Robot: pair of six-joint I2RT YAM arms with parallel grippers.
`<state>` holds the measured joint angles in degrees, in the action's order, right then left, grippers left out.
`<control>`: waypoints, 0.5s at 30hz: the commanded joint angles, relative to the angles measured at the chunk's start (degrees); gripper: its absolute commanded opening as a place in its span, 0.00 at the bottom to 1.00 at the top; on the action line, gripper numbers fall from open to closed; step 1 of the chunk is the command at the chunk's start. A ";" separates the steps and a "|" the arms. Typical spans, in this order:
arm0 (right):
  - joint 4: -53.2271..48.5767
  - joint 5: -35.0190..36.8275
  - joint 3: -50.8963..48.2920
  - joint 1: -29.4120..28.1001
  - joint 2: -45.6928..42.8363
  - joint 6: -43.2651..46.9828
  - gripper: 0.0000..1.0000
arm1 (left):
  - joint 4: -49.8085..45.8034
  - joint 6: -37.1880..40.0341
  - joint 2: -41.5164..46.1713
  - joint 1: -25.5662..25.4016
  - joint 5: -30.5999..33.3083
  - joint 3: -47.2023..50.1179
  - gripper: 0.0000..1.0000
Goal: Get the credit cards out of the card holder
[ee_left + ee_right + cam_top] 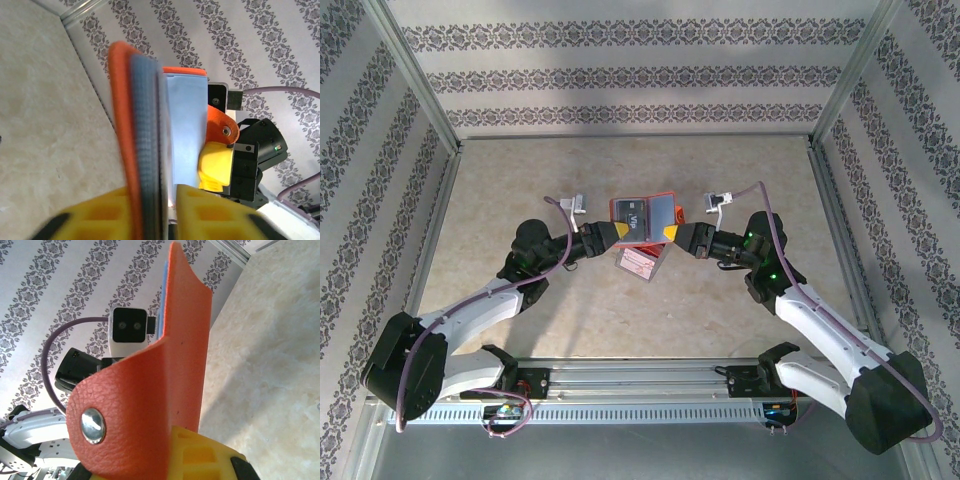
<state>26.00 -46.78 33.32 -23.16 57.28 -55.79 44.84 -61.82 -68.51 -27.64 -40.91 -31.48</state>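
The left tool (618, 233) clamps the card holder (642, 213) at its left edge. The right tool (670, 234) pinches its orange flap.

Grained leather card holder (170, 390), shiny metal snap (93, 425)

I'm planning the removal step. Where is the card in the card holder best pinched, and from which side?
Probably the card by its far edge, from above: the card holder is spread inner side up, and the left fingers and right fingers clamp its near corners. Thin and flat, the card suits a pinch across its faces. How much edge clears the pocket is unclear.
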 commanded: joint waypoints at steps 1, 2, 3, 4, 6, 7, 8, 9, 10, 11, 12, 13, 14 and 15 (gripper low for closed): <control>1.69 0.76 -0.23 -0.42 -0.40 0.70 0.08 | -0.29 1.97 1.87 0.40 0.40 -0.33 0.05; 0.84 1.14 -0.56 -0.40 -0.37 1.08 0.14 | -1.84 2.49 2.62 0.48 1.21 -0.12 0.01; 0.15 1.26 -1.10 -0.31 -0.49 1.43 0.19 | -4.24 3.19 3.56 0.57 2.20 0.13 0.00; -0.49 1.45 -1.77 -0.31 -0.55 1.90 0.26 | -6.94 4.09 4.82 0.59 3.20 0.20 0.00; -2.97 2.15 -2.98 -0.35 -0.94 3.22 0.37 | -13.48 6.02 7.45 1.19 5.28 0.21 0.00; -4.12 2.66 -3.64 -0.47 -1.24 4.07 0.43 | -17.19 7.09 9.04 1.63 6.32 0.26 0.00; -5.40 3.21 -4.22 -0.69 -1.33 4.91 0.46 | -20.83 7.82 10.57 2.10 7.56 0.26 0.00; -6.88 3.81 -4.99 -1.04 -1.55 5.64 0.48 | -25.64 8.85 12.35 2.80 8.94 0.20 0.00; -7.85 4.43 -5.73 -1.50 -1.48 6.42 0.50 | -30.15 9.99 14.21 3.54 10.20 0.20 0.00; -8.88 5.05 -6.41 -1.97 -1.28 7.16 0.52 | -34.71 10.92 15.87 4.32 11.35 0.14 0.00; -9.48 5.95 -7.31 -2.70 -0.82 7.62 0.54 | -39.72 12.11 17.78 5.16 12.50 0.14 0.00; -9.64 6.91 -8.27 -3.66 -0.04 7.99 0.56 | -43.76 13.37 19.70 6.05 13.10 0.18 0.00; -9.49 7.78 -9.09 -4.60 0.83 8.12 0.58 | -47.01 14.45 21.39 6.59 13.79 0.20 0.00; -9.18 8.61 -9.85 -5.76 2.23 8.25 0.60 | -50.96 15.63 23.31 7.20 14.80 -0.10 0.00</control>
<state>18.28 -41.41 25.58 -26.81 57.49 -50.37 9.85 -51.88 -49.12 -22.04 -30.20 -31.35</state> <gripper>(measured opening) 0.584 0.067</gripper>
